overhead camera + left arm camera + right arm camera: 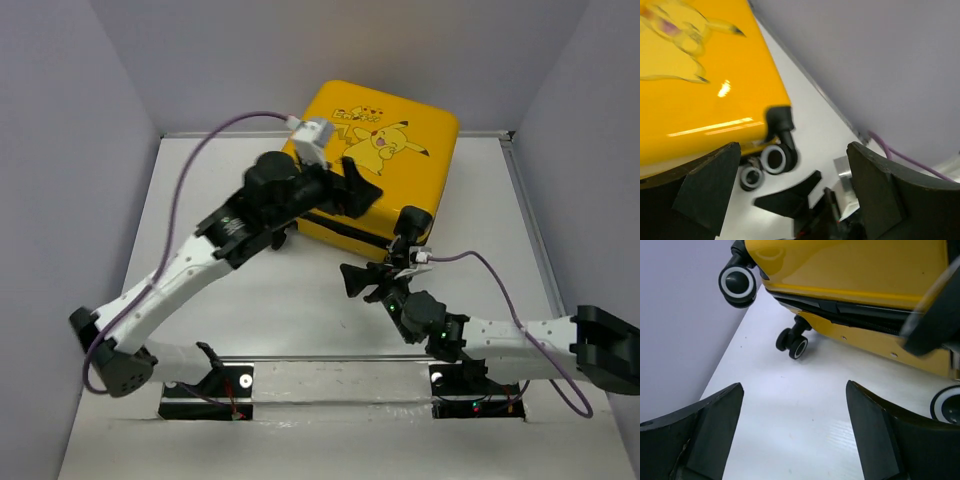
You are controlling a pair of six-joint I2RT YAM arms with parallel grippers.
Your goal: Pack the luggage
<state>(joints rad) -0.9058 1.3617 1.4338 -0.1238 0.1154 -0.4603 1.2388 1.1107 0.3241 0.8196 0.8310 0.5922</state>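
Two arms (180, 270) (510, 335), jaws wide, beside one luggage (430, 115).

The luggage (400, 130) is bright yellow with a cartoon Pikachu print on its lid, a black seam band and black wheels (737, 282) ringed in white. The table (290, 310) beneath it is white, and the cable (250, 114) left of it is purple.

Two white-and-black robot arms rise from the near edge. The left arm (190, 265) bends at a low elbow on the far left and stretches diagonally up and to the right. The left tool (352, 188) has its jaws spread wide, gripping nothing. The right arm (500, 335) folds at an elbow on the far right and runs leftward. The right tool (370, 275) is also spread wide and grips nothing.
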